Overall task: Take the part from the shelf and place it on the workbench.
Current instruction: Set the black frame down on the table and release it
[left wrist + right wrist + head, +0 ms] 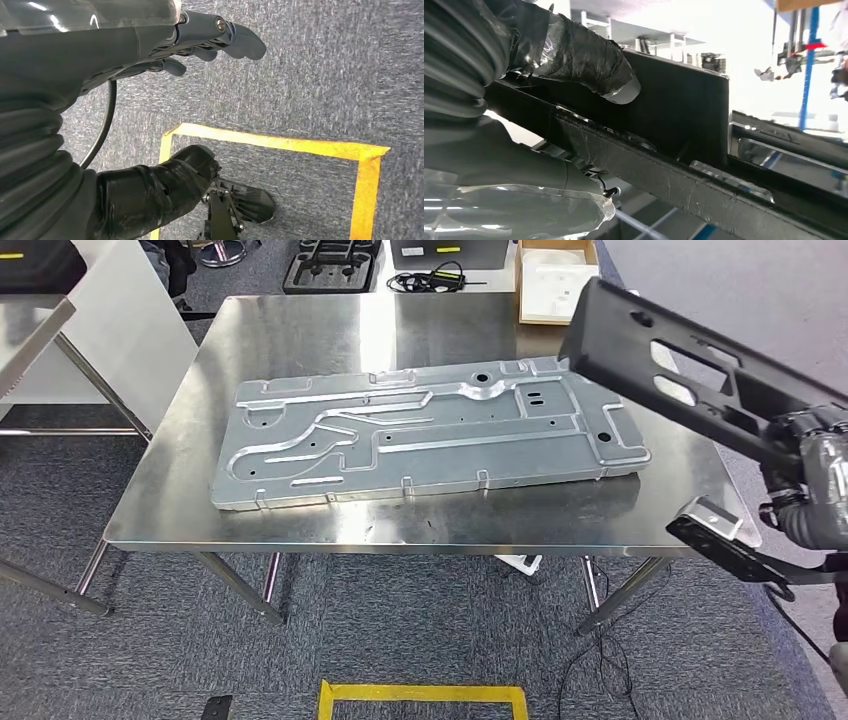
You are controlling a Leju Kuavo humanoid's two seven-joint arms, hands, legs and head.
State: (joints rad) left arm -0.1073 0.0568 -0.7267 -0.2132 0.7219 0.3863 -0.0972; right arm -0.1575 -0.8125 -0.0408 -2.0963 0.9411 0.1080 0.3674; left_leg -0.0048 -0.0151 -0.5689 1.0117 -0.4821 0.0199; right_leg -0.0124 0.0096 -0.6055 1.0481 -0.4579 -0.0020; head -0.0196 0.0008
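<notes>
- Presently, part [670,365]: a long black bracket with cut-outs, carried in the air at the right of the head view, its far end over the bench's right rear corner, its long edge in the right hand [810,470].
- Right hand: closed round the part's long edge; in the right wrist view a taped finger [589,55] lies across the black face and the thumb sits under the bar [704,190].
- Long axis: slants from the hand up and away toward the left, tilted, not level with the bench top.
- Left hand [200,45]: hangs low over grey carpet, fingers loosely curled, holding nothing; well apart from the part. The right arm is plainly the nearer.
- Bench [300,330]: bare steel, shiny. A large stamped metal panel [420,435] lies flat across most of it.
- Free room, as judged: a strip behind the panel and a narrow margin at the right edge, just under the part; setting down there looks tight.
- On the bench's rear edge: a cardboard box [550,280]; beyond the bench, a black tray [335,265] on the floor.
- Floor: yellow tape square [425,700] near the robot.
</notes>
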